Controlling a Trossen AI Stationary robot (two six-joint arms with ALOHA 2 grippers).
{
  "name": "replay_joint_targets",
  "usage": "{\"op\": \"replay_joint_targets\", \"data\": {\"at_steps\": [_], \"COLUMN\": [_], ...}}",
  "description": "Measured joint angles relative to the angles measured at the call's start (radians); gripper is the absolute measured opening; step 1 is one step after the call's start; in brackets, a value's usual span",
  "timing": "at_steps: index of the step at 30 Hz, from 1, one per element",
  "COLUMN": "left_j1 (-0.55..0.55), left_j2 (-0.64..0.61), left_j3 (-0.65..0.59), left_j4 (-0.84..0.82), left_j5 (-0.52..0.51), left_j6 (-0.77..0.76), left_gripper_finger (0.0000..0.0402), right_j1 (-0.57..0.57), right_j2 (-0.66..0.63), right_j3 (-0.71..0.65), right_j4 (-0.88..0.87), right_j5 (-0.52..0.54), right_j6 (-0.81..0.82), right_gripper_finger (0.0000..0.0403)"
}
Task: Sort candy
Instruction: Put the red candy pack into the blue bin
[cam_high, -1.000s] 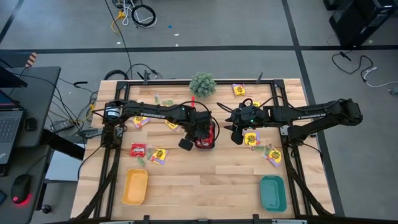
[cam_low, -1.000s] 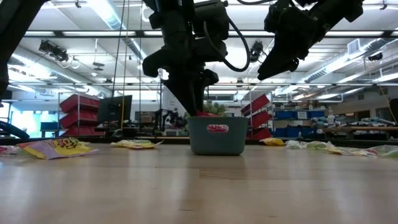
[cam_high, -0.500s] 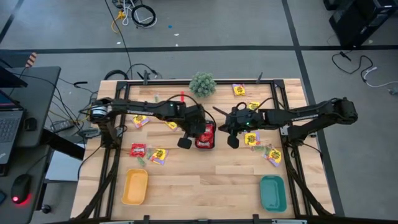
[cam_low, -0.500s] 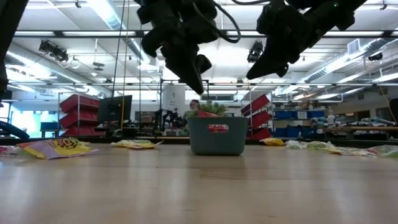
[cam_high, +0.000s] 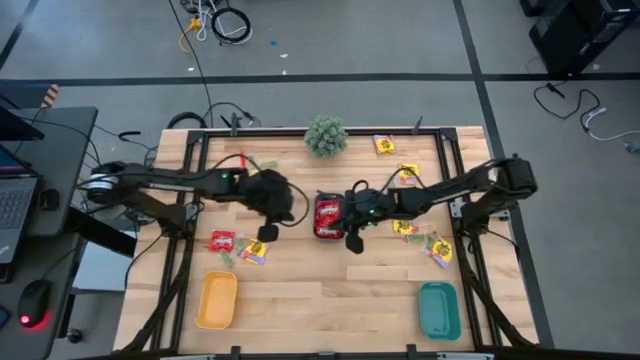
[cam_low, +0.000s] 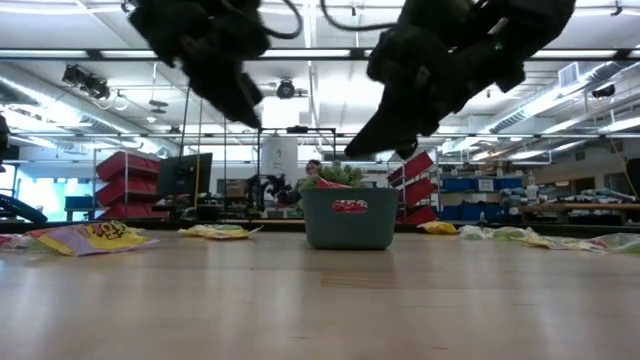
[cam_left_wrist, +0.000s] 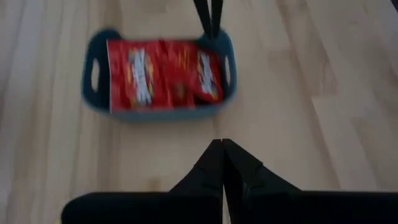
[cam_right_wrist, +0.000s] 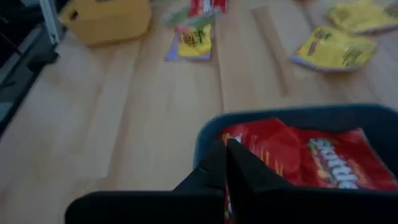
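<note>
A small dark blue bin (cam_high: 316, 216) in the middle of the table holds red candy packets (cam_left_wrist: 155, 71). My left gripper (cam_high: 268, 232) hangs shut and empty above the table, to the left of the bin. My right gripper (cam_high: 352, 241) is shut and empty too, up in the air (cam_low: 375, 140) at the bin's near right corner. More candy lies flat on the wood: a red packet (cam_high: 222, 240) and a yellow one (cam_high: 254, 250) at the left, and yellow ones (cam_high: 405, 227) at the right.
A yellow tray (cam_high: 217, 300) sits near the front left and a teal tray (cam_high: 438, 310) near the front right. A spiky green plant ball (cam_high: 326, 135) stands at the far edge. More yellow packets (cam_high: 384, 145) lie far right. Bare wood runs between the two trays.
My left gripper has risen out of the bin, shut, and swung toward the table's left edge. My right gripper has shut and moved left and nearer, up to the bin's right side. The red packets stay in the bin.
</note>
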Motion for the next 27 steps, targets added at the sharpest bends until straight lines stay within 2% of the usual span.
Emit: {"op": "replay_joint_targets", "data": {"at_steps": [5, 9, 27], "left_j1": [-0.016, -0.045, -0.203], "left_j2": [-0.107, -0.154, -0.165], "left_j3": [-0.071, -0.105, -0.112], "left_j4": [-0.094, -0.184, -0.541], "left_j5": [-0.036, -0.070, -0.104], "left_j6": [-0.116, -0.206, -0.510], "left_gripper_finger": [0.0001, 0.0001, 0.0004], "right_j1": [0.000, -0.004, -0.024], "right_j2": [0.072, 0.081, 0.078], "right_j3": [0.040, 0.045, 0.045], "right_j4": [0.004, -0.005, -0.058], "right_j5": [0.000, 0.008, 0.059], "right_j6": [-0.009, -0.016, -0.044], "right_gripper_finger": [0.0000, 0.0000, 0.0008]}}
